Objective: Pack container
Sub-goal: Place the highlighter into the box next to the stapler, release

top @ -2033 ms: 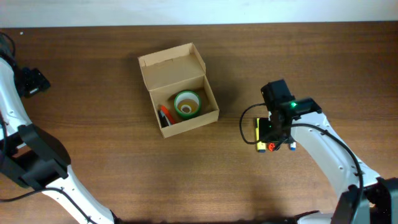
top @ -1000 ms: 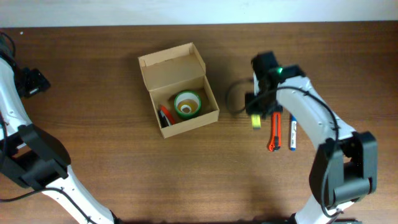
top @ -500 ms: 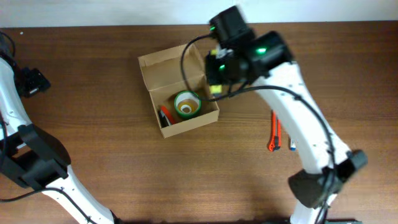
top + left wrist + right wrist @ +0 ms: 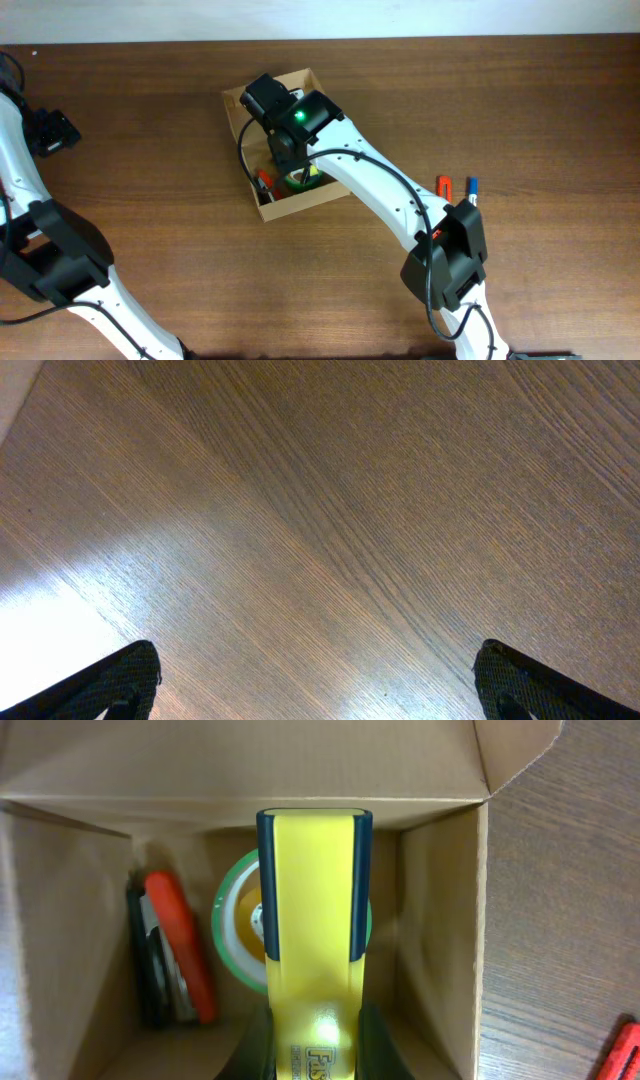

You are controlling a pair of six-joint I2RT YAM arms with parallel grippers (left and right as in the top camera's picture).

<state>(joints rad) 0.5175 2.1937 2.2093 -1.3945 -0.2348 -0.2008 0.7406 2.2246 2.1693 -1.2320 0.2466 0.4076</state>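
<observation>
Hovering my right claw (image 4: 313, 1042), clamped on a yellow tool (image 4: 312, 920), directly above the open container (image 4: 440, 920) on the desk (image 4: 560, 870); thin cardboard, likely light, slides easily, walls flex, so I'd grip opposite side walls, not the flap

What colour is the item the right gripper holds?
Yellow item with dark blue edges; right wrist view.

1. On the yellow tool (image 4: 312, 940), in your right wrist view, you can read dark letters "Fas" printed near its lower end. The rest of the word runs off the frame edge.
2. Nothing else in your views can be read.
</observation>
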